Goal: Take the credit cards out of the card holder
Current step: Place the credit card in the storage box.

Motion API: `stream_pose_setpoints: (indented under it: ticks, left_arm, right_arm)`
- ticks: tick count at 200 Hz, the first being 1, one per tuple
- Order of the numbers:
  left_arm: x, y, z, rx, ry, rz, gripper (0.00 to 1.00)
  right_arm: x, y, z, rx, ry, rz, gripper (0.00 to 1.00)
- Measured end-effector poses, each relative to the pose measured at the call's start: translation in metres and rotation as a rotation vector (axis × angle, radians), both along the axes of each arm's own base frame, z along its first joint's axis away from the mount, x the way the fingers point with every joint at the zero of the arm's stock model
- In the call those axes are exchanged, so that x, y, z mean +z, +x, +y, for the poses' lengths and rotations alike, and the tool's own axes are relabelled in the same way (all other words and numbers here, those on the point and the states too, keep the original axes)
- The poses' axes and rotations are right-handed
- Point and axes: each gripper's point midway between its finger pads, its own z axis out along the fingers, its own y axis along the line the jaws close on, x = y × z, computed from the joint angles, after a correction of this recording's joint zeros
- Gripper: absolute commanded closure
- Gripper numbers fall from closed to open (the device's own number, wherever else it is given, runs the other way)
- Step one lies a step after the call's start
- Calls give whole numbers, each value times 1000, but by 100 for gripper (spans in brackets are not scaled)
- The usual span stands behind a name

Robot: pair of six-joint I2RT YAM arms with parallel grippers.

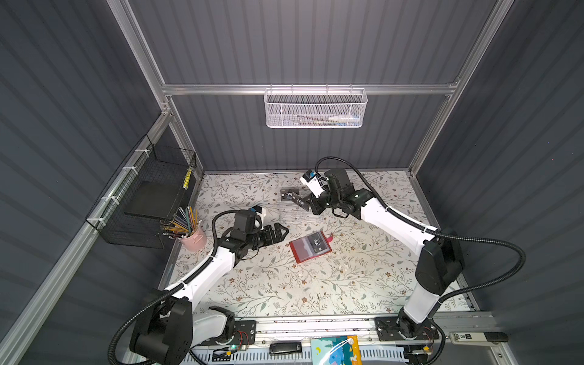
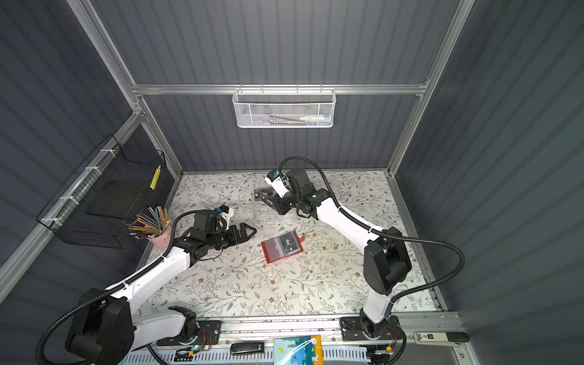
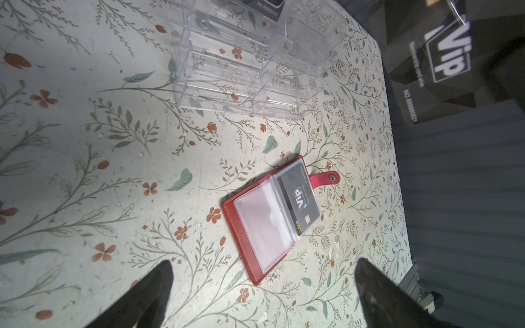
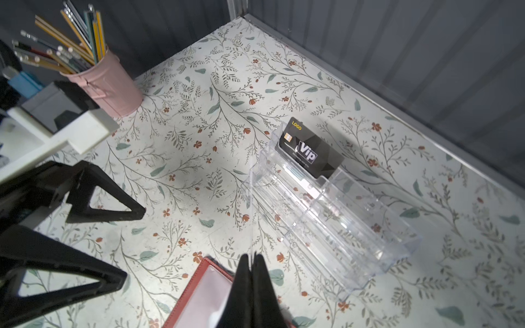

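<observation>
Right now, the open holder (image 1: 299, 252) lies flat mid-worktop with a Vip card (image 3: 298, 204) in its right sleeve, long axis roughly near-to-far, just right of the empty, wide-open left fingers (image 1: 282, 234), while the farther right fingers (image 1: 307, 206) pinch another card (image 1: 299, 200) by the organizer (image 4: 335, 221).

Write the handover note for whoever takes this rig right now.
Left gripper: open, empty, beside the card holder.
Right gripper: shut on a black Vip card, near the clear organizer.
Done: holder lies open on the table; another Vip card stands in the organizer.
To do: place the held card, then pull the third Vip card from the holder's sleeve. More could hide behind other sleeves.
</observation>
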Motion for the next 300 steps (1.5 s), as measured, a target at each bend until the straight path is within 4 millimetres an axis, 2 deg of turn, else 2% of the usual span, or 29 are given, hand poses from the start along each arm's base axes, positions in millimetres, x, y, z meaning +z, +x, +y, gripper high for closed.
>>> stream_pose_setpoints:
  ticks: [52, 96, 155, 217, 300]
  left_arm:
    - [-18, 4, 3, 13, 21, 45, 0]
    - [-22, 12, 11, 44, 21, 50, 0]
    - [-35, 24, 25, 84, 12, 85, 0]
    - [-44, 31, 31, 102, -5, 109, 0]
    - [-46, 39, 27, 97, -49, 105, 0]
  right_arm:
    - [-15, 8, 18, 157, -46, -41, 100]
    - [-36, 38, 34, 235, -90, -63, 100]
    - [-58, 72, 34, 295, -104, -73, 100]
    - [-77, 79, 36, 372, -95, -82, 100]
    - [-86, 90, 41, 435, -114, -152, 100]
